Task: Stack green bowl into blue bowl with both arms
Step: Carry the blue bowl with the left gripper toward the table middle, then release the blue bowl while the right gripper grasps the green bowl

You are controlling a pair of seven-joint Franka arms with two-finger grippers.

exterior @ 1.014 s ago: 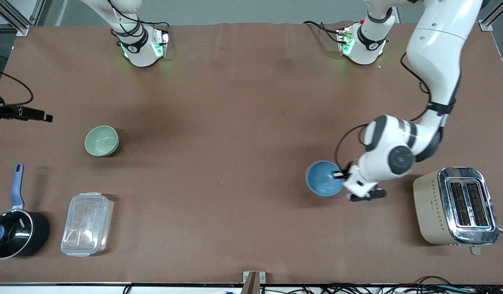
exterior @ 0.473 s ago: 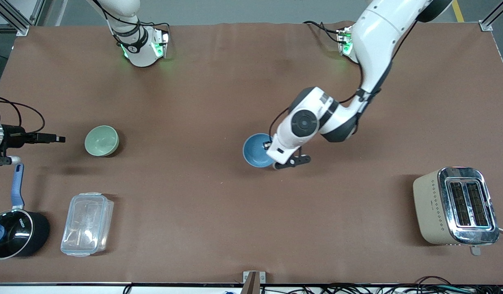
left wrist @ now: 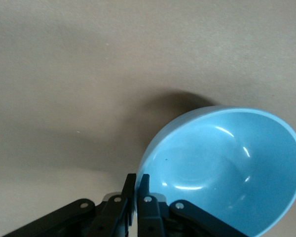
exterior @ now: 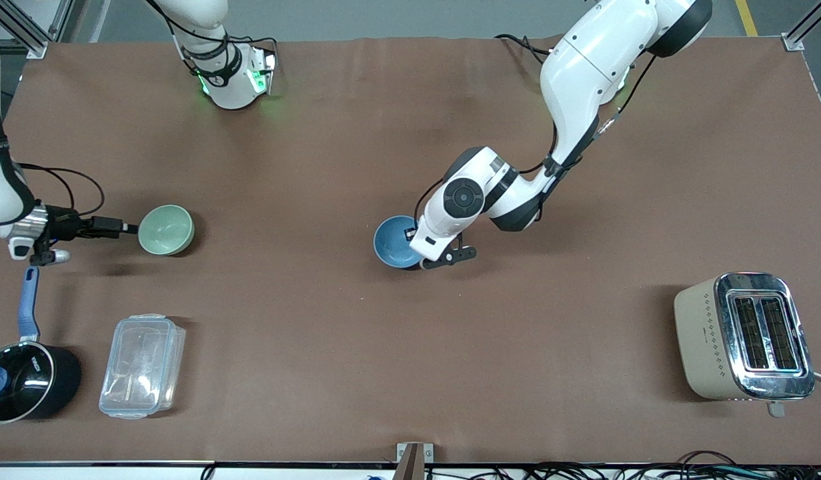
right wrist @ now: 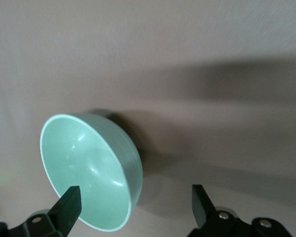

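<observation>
Front view: brown bench [exterior: 357, 347]. Glossy sky-blue bowl [exterior: 393, 241] mid-bench; pale mint-green bowl [exterior: 167, 229] near the right arm's end.

Left wrist: left gripper [left wrist: 137, 190] clenched on blue rim; thin pinch, may slip.

Right wrist: right gripper [right wrist: 136, 198] spread around green rim; could nudge it.

The left gripper [left wrist: 137, 195] pinched the rim of the blue bowl [left wrist: 227, 170], one finger [left wrist: 129, 192] outside the wall and the other inside; the bowl hung tilted above the brown table [left wrist: 64, 89], casting a shadow
</observation>
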